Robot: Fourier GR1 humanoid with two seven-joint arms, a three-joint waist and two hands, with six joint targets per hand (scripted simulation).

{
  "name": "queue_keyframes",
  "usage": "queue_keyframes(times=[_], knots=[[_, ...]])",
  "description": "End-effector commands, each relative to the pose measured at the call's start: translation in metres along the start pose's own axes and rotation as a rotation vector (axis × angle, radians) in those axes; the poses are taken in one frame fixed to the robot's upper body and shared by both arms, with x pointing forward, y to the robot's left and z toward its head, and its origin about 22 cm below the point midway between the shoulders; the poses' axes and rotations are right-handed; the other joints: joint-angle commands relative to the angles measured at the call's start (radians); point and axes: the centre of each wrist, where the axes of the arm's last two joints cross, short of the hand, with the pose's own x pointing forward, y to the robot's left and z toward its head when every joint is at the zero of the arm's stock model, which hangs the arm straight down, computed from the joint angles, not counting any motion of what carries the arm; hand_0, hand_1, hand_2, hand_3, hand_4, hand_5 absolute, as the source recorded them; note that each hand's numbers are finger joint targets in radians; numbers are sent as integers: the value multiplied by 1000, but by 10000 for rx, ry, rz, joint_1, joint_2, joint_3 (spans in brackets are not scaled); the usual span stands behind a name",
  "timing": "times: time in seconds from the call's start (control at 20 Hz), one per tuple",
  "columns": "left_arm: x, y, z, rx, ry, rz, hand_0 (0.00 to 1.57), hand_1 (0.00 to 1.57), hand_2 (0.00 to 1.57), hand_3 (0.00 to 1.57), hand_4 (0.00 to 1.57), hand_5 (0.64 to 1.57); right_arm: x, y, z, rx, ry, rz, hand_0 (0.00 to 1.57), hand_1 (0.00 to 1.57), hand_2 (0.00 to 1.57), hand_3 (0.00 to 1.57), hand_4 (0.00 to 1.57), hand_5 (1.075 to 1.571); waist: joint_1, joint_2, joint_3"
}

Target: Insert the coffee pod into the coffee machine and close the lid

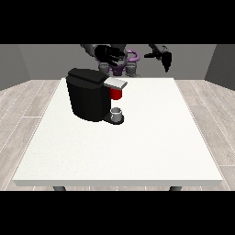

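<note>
Coffee pod: not plainly identifiable anywhere on the table (137,151), so no place is entered for it.

Item 1, nearest: white table, its near edge and both near corners carrying nothing that shows.

Item 2: a grey thing (116,112), small and cup-like, upright on the black base at the foot of the coffee machine (89,94). It cannot be told for the pod.

Item 3: coffee machine, black, standing toward the far left part of the table. Its grey lid (115,83) juts toward the right edge, slightly tilted, with a red thing at the machine (116,93) directly beneath it, above the grey thing.

Item 4, farthest: two black hands, raised beyond the far edge. The hand at the view's left (110,53) hovers above and behind the machine, fingers spread, holding nothing visible. The hand at the view's right (164,57) hangs well apart to the right, fingers pointing down; whether they are wide or narrow cannot be told.

Governing relation: the lid lies just below and toward the near side of the hand at the view's left, which is judged the nearer hand for the lid.
</note>
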Motion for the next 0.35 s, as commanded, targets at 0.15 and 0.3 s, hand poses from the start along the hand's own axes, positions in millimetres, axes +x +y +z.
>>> queue_keyframes(times=[0.15,0.3], knots=[[-33,2,28,534,814,-21,0,0,0,0,192,1571,-40,36,53,17,16,-2206,0,0,0,0,286,1571,-576,-938,2],[-31,14,35,851,945,-87,0,0,0,0,192,1571,-57,38,77,-579,931,-2495,0,0,0,0,157,1571,-941,-1397,1]])
